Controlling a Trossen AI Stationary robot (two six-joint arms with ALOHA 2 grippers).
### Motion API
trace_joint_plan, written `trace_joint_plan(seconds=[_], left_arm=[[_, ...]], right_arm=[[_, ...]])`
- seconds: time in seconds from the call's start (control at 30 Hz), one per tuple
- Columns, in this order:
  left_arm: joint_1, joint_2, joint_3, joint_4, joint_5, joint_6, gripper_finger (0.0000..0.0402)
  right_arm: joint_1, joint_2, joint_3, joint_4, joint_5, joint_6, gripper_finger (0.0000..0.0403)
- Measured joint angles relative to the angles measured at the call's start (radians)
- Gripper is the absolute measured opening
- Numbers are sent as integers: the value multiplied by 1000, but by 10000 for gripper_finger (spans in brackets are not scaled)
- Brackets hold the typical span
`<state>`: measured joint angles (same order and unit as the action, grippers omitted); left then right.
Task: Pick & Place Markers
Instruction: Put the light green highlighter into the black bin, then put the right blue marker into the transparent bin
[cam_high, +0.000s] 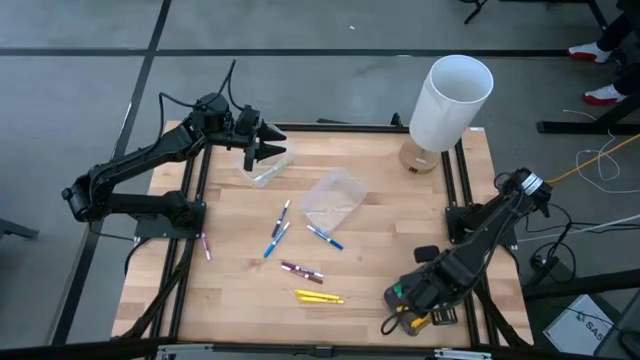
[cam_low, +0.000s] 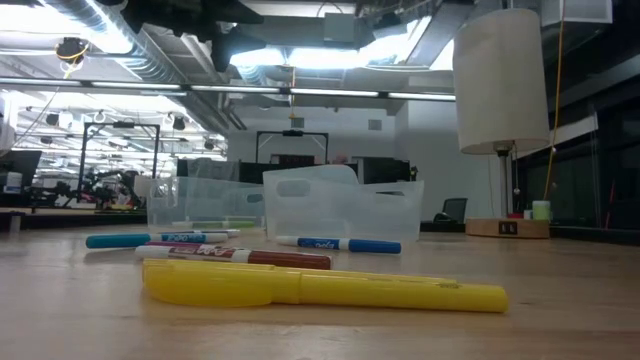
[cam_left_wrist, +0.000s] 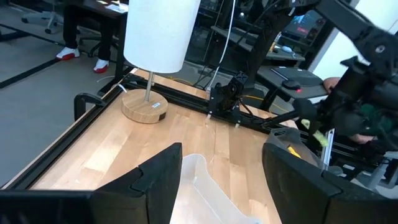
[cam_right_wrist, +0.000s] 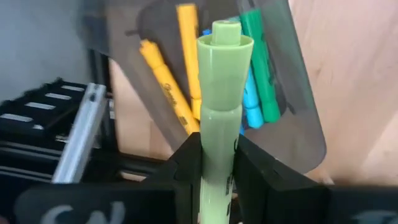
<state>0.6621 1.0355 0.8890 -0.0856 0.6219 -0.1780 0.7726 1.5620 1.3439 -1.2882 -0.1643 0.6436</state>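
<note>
Several markers lie loose mid-table: blue-capped white ones (cam_high: 325, 237), a light blue one (cam_high: 275, 240), two maroon ones (cam_high: 302, 271) and two yellow ones (cam_high: 318, 296). The yellow markers lie nearest in the low view. My right gripper (cam_high: 408, 298) is at the near right corner, shut on a light green marker (cam_right_wrist: 219, 93). It is above a translucent cup (cam_right_wrist: 298, 124) holding yellow, green and blue markers. My left gripper (cam_high: 258, 150) is open above a clear tub (cam_high: 266, 166) at the far left; the mid-table tub's rim (cam_left_wrist: 194, 171) shows between its fingers. My right gripper pinches the light green marker's barrel (cam_right_wrist: 217, 158) between its two fingers, which lie across it. The marker is lifted clear and sticks out past the fingertips. Its free end (cam_right_wrist: 224, 37) points at the cup's open mouth.
A second clear tub (cam_high: 333, 195) lies mid-table. A white-shaded lamp (cam_high: 450, 100) on a round wooden base stands at the far right corner. One purple marker (cam_high: 205, 245) lies by the left frame rail. Bare wood shows along the near edge.
</note>
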Motion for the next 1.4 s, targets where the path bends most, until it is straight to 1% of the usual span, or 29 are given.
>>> trace_joint_plan(seconds=[0.27, 0.43, 0.6, 0.73, 0.93, 1.03, 1.4], left_arm=[[0, 0, 0, 0, 0, -1, 216], [0, 0, 0, 0, 0, -2, 216], [0, 0, 0, 1, -2, -3, 216], [0, 0, 0, 1, -3, -3, 216], [0, 0, 0, 2, -3, -10, 216], [0, 0, 0, 7, -4, -19, 216], [0, 0, 0, 7, -4, -19, 216]], right_arm=[[12, 0, -150, 186, -29, -23, 68], [35, 0, -244, 271, -30, -37, 68], [44, 0, -307, 323, -56, -75, 68], [43, 0, -318, 332, -56, -78, 71], [44, 0, -318, 356, -63, -102, 119], [43, 0, -318, 356, -64, -103, 132], [43, 0, -318, 356, -65, -95, 139]])
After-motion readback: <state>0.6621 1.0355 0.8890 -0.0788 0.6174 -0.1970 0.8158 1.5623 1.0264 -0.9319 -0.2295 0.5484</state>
